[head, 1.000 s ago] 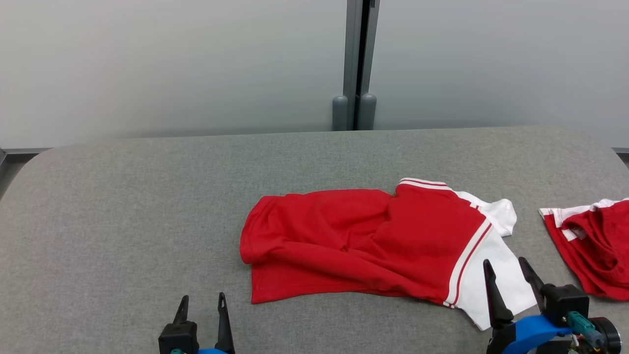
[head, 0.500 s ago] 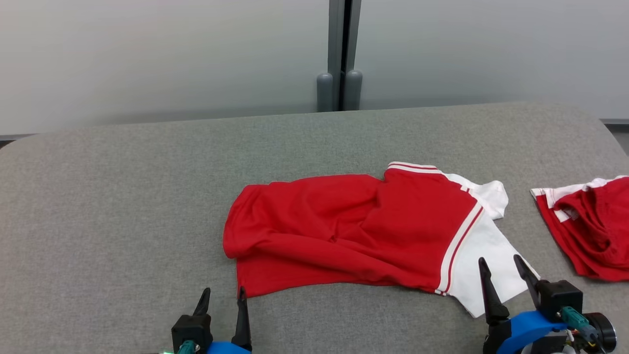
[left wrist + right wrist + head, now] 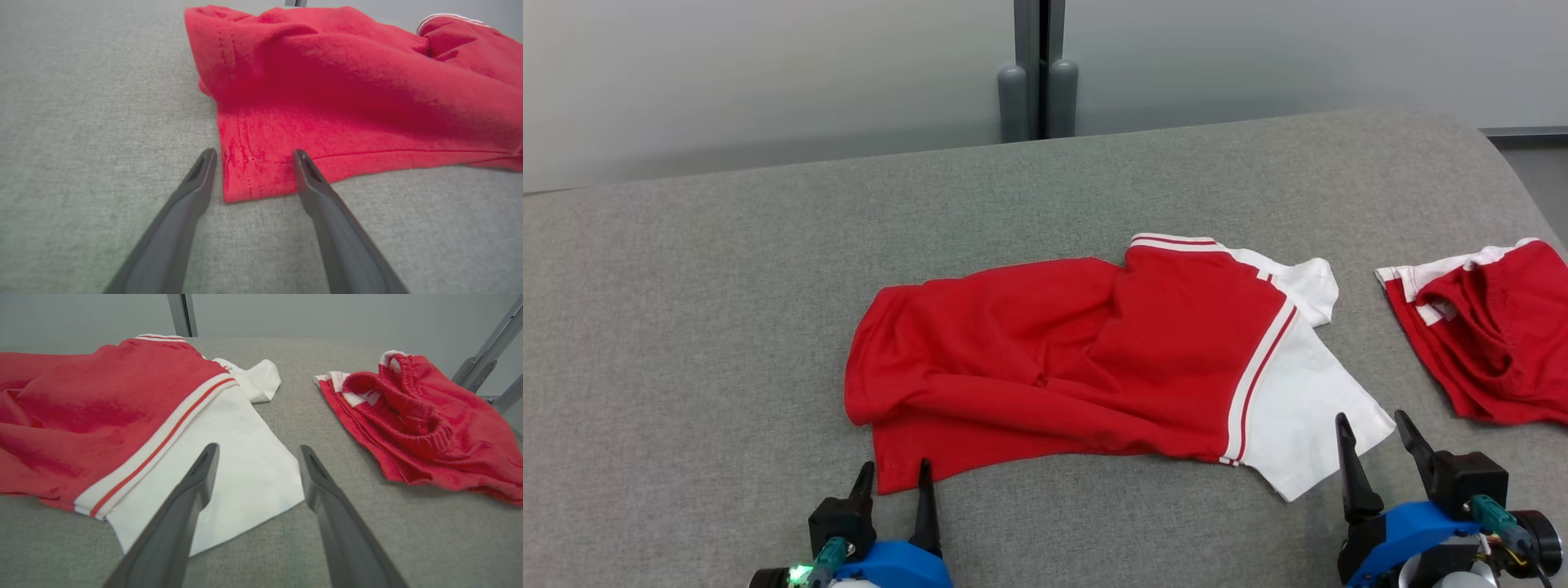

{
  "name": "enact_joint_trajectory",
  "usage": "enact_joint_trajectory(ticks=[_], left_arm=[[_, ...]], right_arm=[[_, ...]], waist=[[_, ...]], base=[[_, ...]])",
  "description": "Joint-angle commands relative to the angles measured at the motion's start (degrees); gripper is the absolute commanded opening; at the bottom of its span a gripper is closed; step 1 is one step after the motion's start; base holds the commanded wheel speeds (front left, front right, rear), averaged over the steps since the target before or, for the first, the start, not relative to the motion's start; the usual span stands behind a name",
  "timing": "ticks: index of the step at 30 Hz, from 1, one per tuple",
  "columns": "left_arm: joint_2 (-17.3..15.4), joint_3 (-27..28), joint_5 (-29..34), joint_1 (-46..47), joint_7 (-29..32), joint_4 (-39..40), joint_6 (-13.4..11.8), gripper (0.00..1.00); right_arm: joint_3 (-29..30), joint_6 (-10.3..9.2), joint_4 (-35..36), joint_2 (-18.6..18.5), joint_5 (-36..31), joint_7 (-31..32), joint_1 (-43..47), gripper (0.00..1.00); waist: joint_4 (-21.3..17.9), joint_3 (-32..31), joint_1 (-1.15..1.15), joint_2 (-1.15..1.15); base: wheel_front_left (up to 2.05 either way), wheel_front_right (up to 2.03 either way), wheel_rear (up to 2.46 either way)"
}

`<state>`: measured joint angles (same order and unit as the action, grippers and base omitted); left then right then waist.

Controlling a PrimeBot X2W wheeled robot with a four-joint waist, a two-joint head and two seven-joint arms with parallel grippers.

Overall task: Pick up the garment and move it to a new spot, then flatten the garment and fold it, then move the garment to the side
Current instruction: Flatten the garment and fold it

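Finding: both grippers are empty, jaws spread wide. The red and white shirt (image 3: 1054,351) lies rumpled on the grey table (image 3: 686,327). Its red hem corner sits between the 2 fingertips of the left gripper (image 3: 895,467). Its white corner sits just ahead of the right gripper (image 3: 1370,418), in line with the gap between those jaws. We cannot tell whether either touches the cloth. Red shorts (image 3: 1486,335) lie apart, outside the right jaws.

Judgement: the pickup is the step in hand. We recommend sliding 1 finger of each gripper under its corner, closing on all layers together, lifting both corners evenly, and keeping the right jaws clear of the shorts.
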<state>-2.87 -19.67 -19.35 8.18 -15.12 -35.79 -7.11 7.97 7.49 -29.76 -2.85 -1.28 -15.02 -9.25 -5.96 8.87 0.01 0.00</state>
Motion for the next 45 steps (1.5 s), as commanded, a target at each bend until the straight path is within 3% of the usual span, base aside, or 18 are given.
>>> enact_joint_trajectory(ticks=[1,2,5,6,7,15,21,22,24,28,34,45], left_arm=[[-0.02,-0.27,-0.33,0.42,-0.03,-0.50,-0.48,1.00],[-0.02,-0.39,-0.50,0.45,-0.02,-0.94,-0.59,0.96],[-0.02,-0.48,-0.13,1.16,0.05,-1.14,-0.91,0.33],[-0.02,-0.44,0.03,1.27,0.05,-1.04,-0.93,0.07],[-0.02,-0.41,0.05,1.42,0.05,-0.84,-0.91,0.00],[-0.02,-0.80,0.84,2.76,0.12,-1.29,-0.31,0.00],[-0.03,-1.73,1.22,3.75,0.25,-1.52,0.07,0.00],[-0.03,-1.89,1.35,3.80,0.24,-1.57,0.00,0.00],[-0.03,-1.89,1.23,3.71,0.24,-1.85,-0.16,0.00],[-0.20,-0.67,1.94,3.59,0.06,-0.45,-0.22,0.00],[-0.43,4.23,4.51,3.59,-0.04,7.95,-0.45,0.00],[-7.76,11.06,9.61,14.83,-0.09,23.75,2.92,0.00]], right_arm=[[0.40,0.01,-0.05,-0.17,0.29,-0.18,-1.06,1.00],[0.65,0.01,-0.11,-0.17,0.24,-0.18,-1.17,1.00],[1.48,0.01,-0.10,-0.17,0.26,-0.18,-1.54,1.00],[1.98,0.01,-0.36,-0.16,0.36,-0.18,-1.66,1.00],[2.49,0.01,-0.72,-0.17,0.49,-0.18,-1.94,1.00],[6.44,0.01,-6.64,-0.16,-1.52,-0.19,-5.64,1.00],[9.06,0.01,-16.21,-0.12,-5.58,0.03,-8.55,1.00],[8.83,0.02,-17.37,-0.05,-5.75,0.12,-9.01,0.88],[8.15,0.03,-19.13,0.16,-5.13,0.24,-9.57,0.00],[7.18,0.02,-16.33,-0.11,-0.59,-0.05,-10.37,0.00],[3.22,0.01,-4.68,-0.16,9.09,-0.18,-12.15,0.00],[-1.68,0.01,11.66,-3.23,19.40,-0.18,-21.63,0.00]], waist=[[-0.04,0.23,-0.01,0.00],[-0.03,0.39,-0.01,0.00],[0.10,1.11,-0.01,0.00],[0.19,1.36,-0.01,0.00],[0.30,1.63,-0.01,0.00],[0.89,3.62,-0.01,0.00],[1.92,4.67,-0.01,0.00],[2.05,4.68,-0.01,0.00],[2.19,4.60,-0.01,0.00],[2.31,3.75,-0.01,0.00],[1.98,0.59,-0.01,0.00],[2.78,-6.78,-0.01,0.00]], base=[[0.00,0.00,0.00],[0.00,0.00,0.00],[0.00,0.00,0.00],[0.00,0.00,0.00],[0.00,0.00,0.00],[0.00,0.00,0.00],[0.00,0.00,0.00],[0.00,0.00,0.00],[0.00,0.00,0.00],[0.00,0.00,0.00],[0.00,0.00,0.00],[0.00,0.00,0.00]])
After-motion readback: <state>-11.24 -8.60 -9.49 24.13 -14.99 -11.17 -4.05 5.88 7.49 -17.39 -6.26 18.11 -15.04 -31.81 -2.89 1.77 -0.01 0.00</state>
